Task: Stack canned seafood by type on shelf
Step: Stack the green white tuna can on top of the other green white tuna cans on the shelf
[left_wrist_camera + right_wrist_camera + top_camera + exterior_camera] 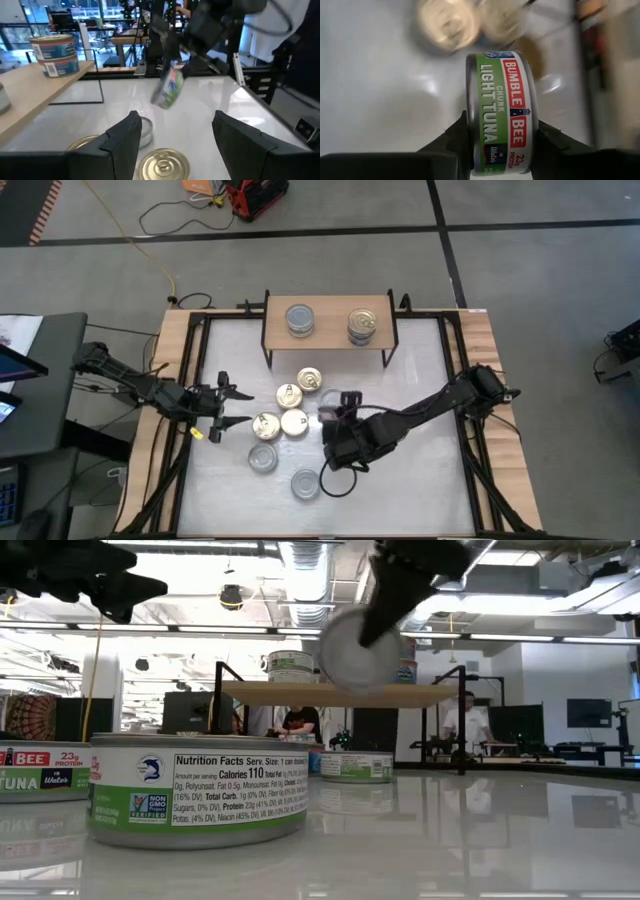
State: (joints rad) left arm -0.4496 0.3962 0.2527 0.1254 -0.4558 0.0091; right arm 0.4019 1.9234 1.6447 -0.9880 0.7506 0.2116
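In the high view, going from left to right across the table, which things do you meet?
left hand → cluster of gold-lid tins → right hand holding a tin; on the shelf behind: grey-lid stack → second stack.

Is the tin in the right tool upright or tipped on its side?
Tipped on edge. The right tool clamps the tin across its flat faces, label band facing the wrist view; in the low view it hangs tilted above the table.

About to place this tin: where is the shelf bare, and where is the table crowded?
The shelf is bare between the grey-lidded stack and the stack toward its right end. The right gripper holds the Bumble Bee tuna tin off the table. It is crowded at the gold-lidded tins by the left gripper.
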